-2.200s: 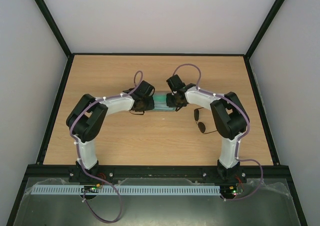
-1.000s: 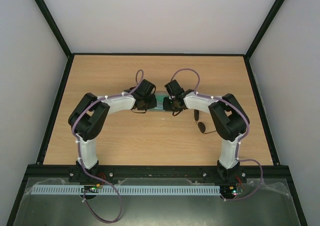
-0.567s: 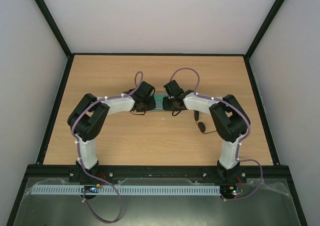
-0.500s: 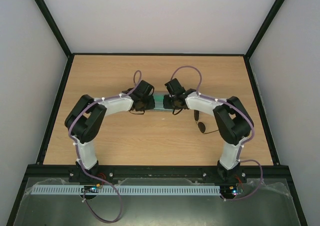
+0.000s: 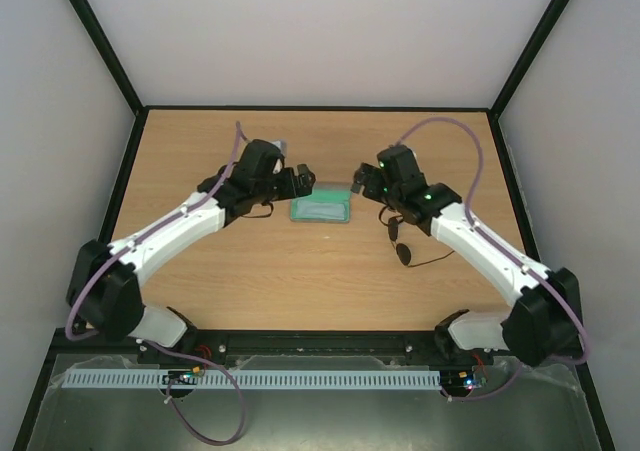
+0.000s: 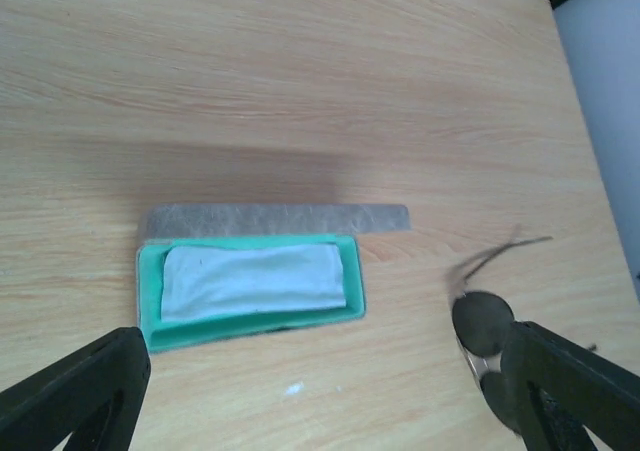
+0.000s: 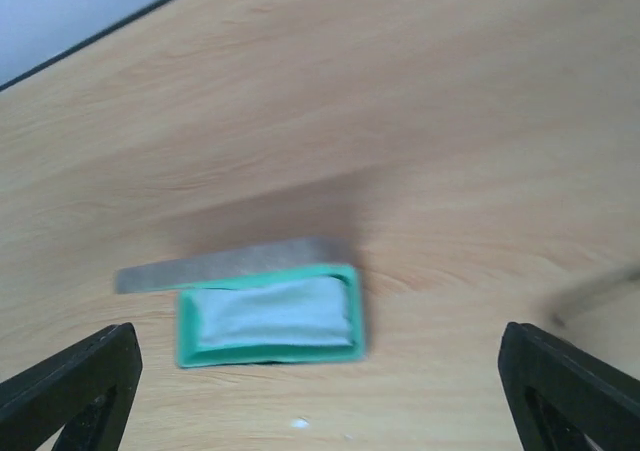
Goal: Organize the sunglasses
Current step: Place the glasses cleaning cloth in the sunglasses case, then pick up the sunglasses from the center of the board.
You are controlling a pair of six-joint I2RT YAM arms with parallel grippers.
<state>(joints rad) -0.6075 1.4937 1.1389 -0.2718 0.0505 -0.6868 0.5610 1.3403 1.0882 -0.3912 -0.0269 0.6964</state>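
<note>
Now, left gripper (image 6: 322,381) and right gripper (image 7: 320,381) gaping empty, thin dark wire-framed sunglasses (image 5: 404,253) right of the green-lined grey oblong case (image 6: 275,217) may skid if pinched.

1. A robotics lab test cell is shown, not a home or a shop.
2. A wooden table (image 5: 300,271) is closed in by plain pale wall panels (image 5: 320,31), which are held in a black frame (image 5: 100,41).
3. Two white and black robot arms, the left arm (image 5: 170,233) and the right arm (image 5: 480,246), are bolted to a black rail (image 5: 320,343) at the near edge of the table.
4. Purple cables (image 5: 243,403) are run along the arms.
5. A white slotted cable duct (image 5: 300,380) is laid in front of the rail, over a grey metal sheet (image 5: 320,423).
6. Small green lights (image 5: 465,379) are lit at the arm bases.
</note>
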